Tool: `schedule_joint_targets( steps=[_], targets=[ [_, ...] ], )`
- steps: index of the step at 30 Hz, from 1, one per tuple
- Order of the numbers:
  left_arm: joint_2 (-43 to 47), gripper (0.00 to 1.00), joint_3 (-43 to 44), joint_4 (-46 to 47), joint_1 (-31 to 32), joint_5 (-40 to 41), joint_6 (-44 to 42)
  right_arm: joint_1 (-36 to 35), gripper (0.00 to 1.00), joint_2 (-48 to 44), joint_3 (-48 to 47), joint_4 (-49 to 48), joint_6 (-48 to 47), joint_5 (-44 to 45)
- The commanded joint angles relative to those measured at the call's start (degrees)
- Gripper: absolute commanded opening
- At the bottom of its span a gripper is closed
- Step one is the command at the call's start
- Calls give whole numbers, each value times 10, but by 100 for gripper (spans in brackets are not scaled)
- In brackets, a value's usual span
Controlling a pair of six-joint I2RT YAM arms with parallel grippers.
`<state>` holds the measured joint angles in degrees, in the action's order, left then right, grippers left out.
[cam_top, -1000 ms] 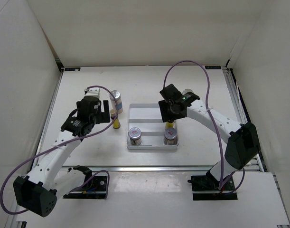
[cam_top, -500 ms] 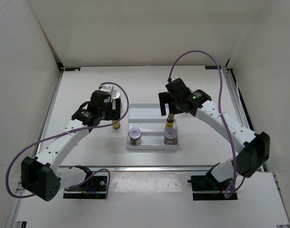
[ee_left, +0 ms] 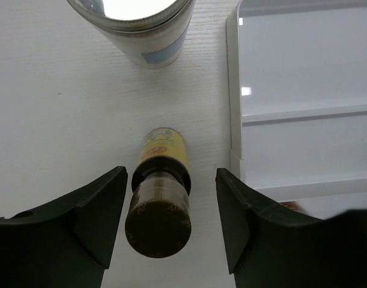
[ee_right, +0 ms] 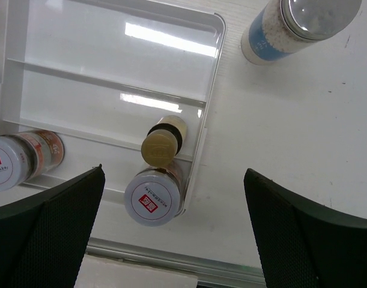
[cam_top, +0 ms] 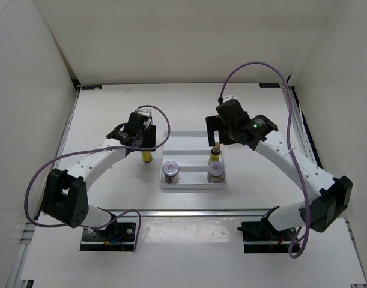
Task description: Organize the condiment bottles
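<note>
Condiment bottles (ee_right: 152,199): 3 stand in the tray (ee_right: 111,57), 3 wait on the surface (ee_left: 63,120); left jaws wide around 1 yellow bottle (ee_left: 162,157), right jaws wide, empty.

In the left wrist view, the top edge cuts the left white bottle (ee_left: 144,27), so only part of its cap and label shows. In the top view the left arm (cam_top: 135,129) covers this bottle. The tray (ee_left: 303,60) runs out of the wrist picture at the top and right. A red sliver (ee_left: 291,206) inside it is too small to identify. The cap of the yellow bottle (ee_left: 159,180) is blurred. The bottom edge cuts the left fingers (ee_left: 75,228).

In the right wrist view, the top edge cuts the right white bottle (ee_right: 291,30) and the left edge cuts the left jar (ee_right: 15,165). The 2 right fingers (ee_right: 45,234) are dark, blurred and cut at the bottom. The red print on the right jar (ee_right: 152,201) is too small to read.
</note>
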<state>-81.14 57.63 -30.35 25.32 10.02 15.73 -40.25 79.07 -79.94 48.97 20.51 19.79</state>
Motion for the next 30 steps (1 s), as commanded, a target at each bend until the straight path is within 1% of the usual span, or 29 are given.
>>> schedule_joint_targets(
  steps=[1,3,5,6,10,13,21,23,28,30],
  targets=[
    [12,69,27,27,3,0,7,-3,100,-23,-8,14,-11,14],
    [12,60,38,27,3,6,7,-3,100,-29,-3,14,-11,20],
    [12,53,52,27,3,1,2,-3,100,-35,2,19,-11,20],
    [19,47,57,21,8,1,2,-3,100,-35,2,19,-11,20],
    [31,34,98,-5,13,6,-4,-3,100,-40,2,25,-16,32],
    [36,27,131,-28,27,19,-10,-3,100,-40,2,25,-16,38],
    [42,20,217,-80,66,25,-10,-3,100,-45,8,25,-16,43],
    [42,18,231,-80,73,2,-4,-3,100,-45,13,25,-16,48],
    [13,14,231,-80,110,-15,2,3,100,-45,18,25,-16,48],
    [5,13,217,-80,118,-20,15,3,100,-45,18,25,-16,48]
  ],
)
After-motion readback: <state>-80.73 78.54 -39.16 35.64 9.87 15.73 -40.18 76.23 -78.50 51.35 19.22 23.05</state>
